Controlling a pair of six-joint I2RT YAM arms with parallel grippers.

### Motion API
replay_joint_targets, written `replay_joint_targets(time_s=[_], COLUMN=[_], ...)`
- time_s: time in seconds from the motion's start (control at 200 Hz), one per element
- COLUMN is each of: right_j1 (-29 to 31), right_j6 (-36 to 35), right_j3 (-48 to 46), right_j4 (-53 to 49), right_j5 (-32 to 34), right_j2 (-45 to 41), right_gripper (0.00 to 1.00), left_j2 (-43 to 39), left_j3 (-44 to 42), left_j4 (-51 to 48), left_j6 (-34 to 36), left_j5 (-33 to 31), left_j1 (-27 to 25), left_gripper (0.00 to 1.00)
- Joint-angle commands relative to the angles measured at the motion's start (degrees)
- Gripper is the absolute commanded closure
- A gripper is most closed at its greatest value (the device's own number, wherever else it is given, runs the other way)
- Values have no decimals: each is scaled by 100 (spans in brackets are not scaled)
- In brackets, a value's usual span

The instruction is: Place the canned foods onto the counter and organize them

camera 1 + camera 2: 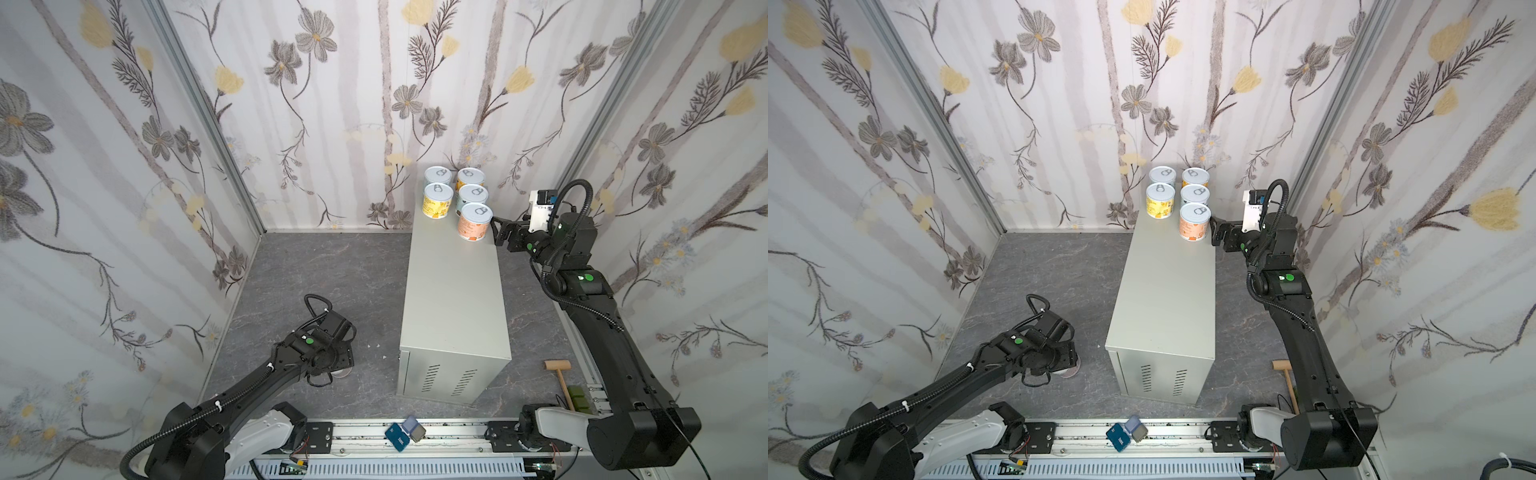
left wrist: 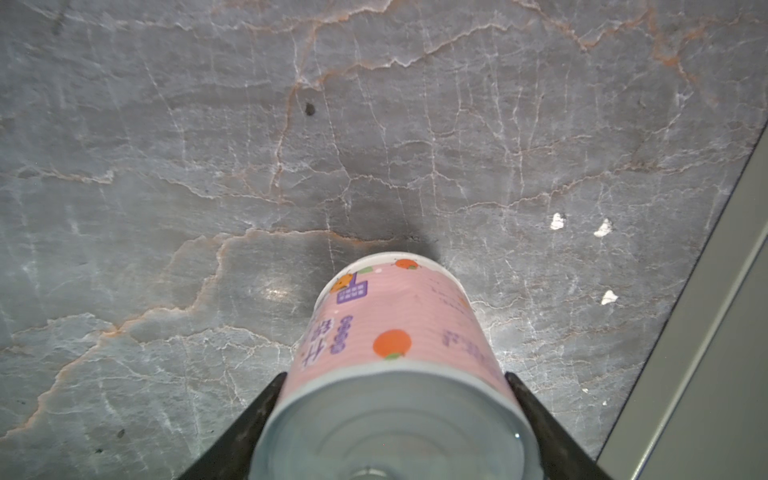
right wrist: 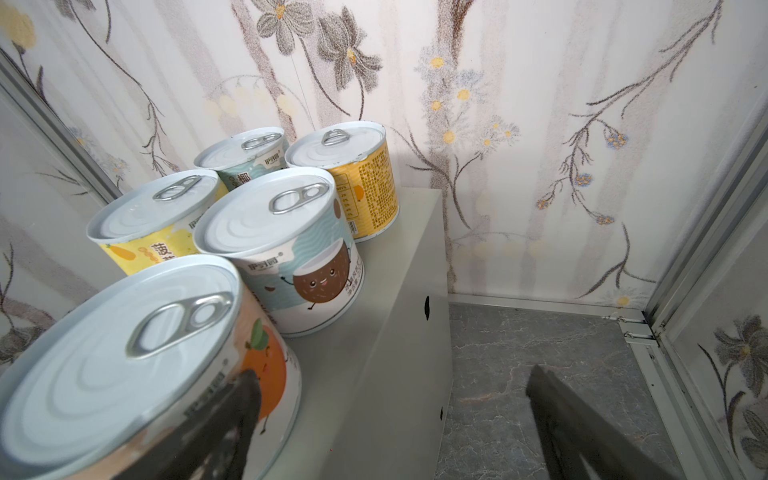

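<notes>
Canned foods: five are up on the counter, that long light grey cabinet, all bunched at its far end by the flowery wall. The right gripper hangs at that end with its jaws spread wide. One finger sits in front of the salmon can and the other is out over the floor, so it's gripping nothing. The left gripper is down low over the floor left of the counter, pinching the pink can. Its label has oranges and purple Chinese text I can't read. The coconut can shows a smiling cartoon coconut, the yellow can has 菠, the rear blue can has 椰, and the orange can is all dense fine print. Tiny white specks lie on the floor.
</notes>
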Motion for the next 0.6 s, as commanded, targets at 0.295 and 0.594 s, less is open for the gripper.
replay_joint_targets(time_s=[0.295, 0.594], right_j1=[41, 52], right_j6=[-84, -186], right_j3=[36, 42], right_j4=[39, -24], right_j5=[27, 248], right_j2=[-20, -44], right_gripper=[0, 0], left_j2=[-17, -52], left_j3=[38, 27], left_j4=[153, 153], left_j6=[33, 32], left_j5=[-13, -11], left_j1=[17, 22], left_gripper=[33, 33])
